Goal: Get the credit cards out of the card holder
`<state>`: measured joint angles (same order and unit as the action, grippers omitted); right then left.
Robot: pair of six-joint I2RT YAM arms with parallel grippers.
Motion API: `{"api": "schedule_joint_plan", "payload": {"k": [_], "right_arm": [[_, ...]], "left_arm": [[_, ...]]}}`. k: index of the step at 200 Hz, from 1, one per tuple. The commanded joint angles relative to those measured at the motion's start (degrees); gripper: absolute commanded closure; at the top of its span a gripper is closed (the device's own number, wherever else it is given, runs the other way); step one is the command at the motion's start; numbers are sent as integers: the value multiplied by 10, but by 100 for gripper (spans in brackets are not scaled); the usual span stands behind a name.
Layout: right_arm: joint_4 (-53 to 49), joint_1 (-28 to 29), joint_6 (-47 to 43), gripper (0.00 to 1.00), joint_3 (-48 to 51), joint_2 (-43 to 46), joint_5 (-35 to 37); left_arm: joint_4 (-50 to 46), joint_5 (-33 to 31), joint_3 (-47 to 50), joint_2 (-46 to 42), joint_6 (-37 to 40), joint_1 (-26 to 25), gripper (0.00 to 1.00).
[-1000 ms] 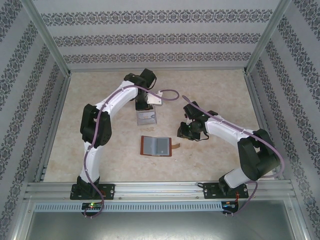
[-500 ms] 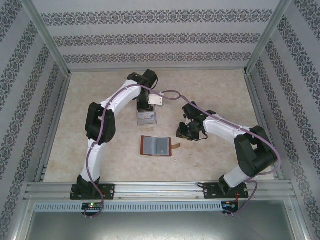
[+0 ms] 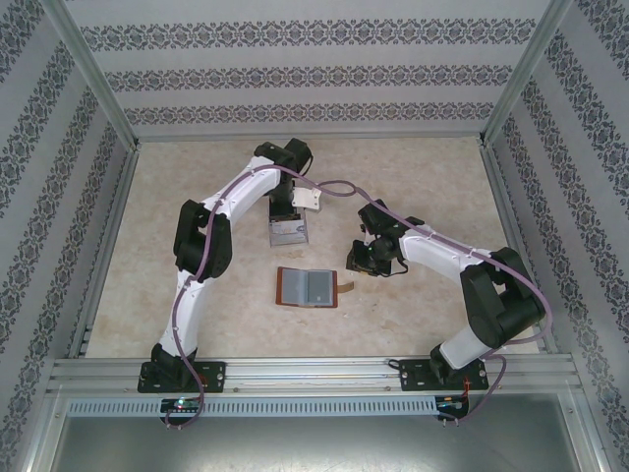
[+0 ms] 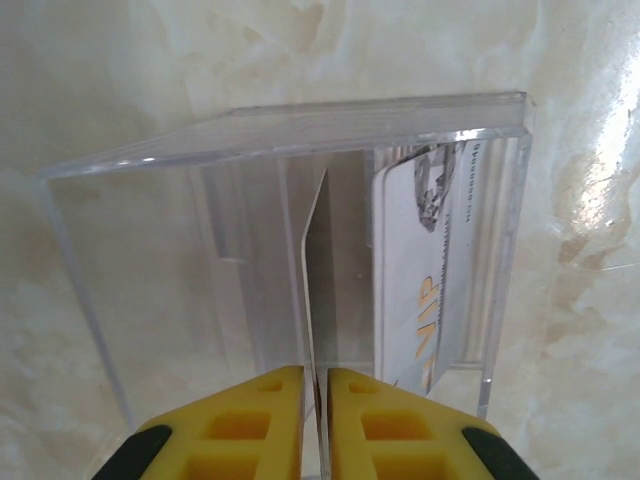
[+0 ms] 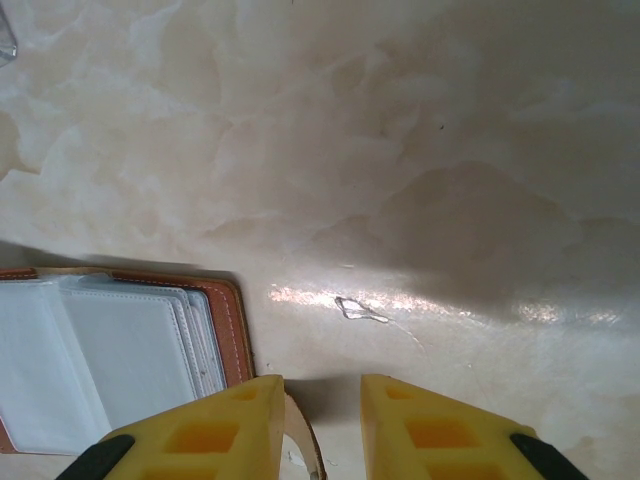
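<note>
Slight shift of the left arm (image 3: 201, 241) since a second ago: elbow carried a little right and up. Elbow of the right arm (image 3: 491, 295) drawn a little leftward. Card holder (image 3: 309, 287) lying just where it was.

At the left, left gripper (image 4: 316, 378) pointing down into the clear tray (image 4: 85, 290), which stands on the table (image 3: 423, 177) behind the card holder. Yellow fingers (image 4: 250, 410) nearly together, with a credit card (image 4: 312, 260) edge-on in the narrow slit between them, upright with a slight lean, inside the tray. Impossible to tell whether pinched or merely flanked. Just right of it, a second credit card (image 4: 420, 250), pale with dark markings and gold lettering, propped against the tray's right wall.

In the middle of the table, the card holder, open and flat: brown border, grey-blue sleeves facing up, nearer the arm bases than the tray and apart from it. Strap tab (image 3: 346, 288) sticking out from its right edge.

At the right, right gripper (image 5: 322, 395) low over the table just beside the holder's right edge, jaws apart, gripping nothing. Strap tab curving by the inner face of the left-hand finger, contact unclear.
</note>
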<state>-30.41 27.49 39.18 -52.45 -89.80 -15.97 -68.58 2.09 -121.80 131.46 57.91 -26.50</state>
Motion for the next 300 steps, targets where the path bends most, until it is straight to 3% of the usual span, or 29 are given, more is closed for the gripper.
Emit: {"api": "schedule_joint_plan", "payload": {"k": [1, 84, 163, 300], "right_arm": [[-1, -4, -2, 73, -12, -1, -6], [-1, -4, -2, 73, -14, -2, -5], [-3, -4, -2, 73, -13, -3, -4], [-4, -4, -2, 73, -12, 1, -4]], "left_arm": [[-15, -15, -19, -1, 9, 9, 85], [46, -45, -21, -25, -3, 12, 72], [101, -61, 7, -26, -6, 13, 72], [73, -27, 13, -5, -19, 12, 68]]}}
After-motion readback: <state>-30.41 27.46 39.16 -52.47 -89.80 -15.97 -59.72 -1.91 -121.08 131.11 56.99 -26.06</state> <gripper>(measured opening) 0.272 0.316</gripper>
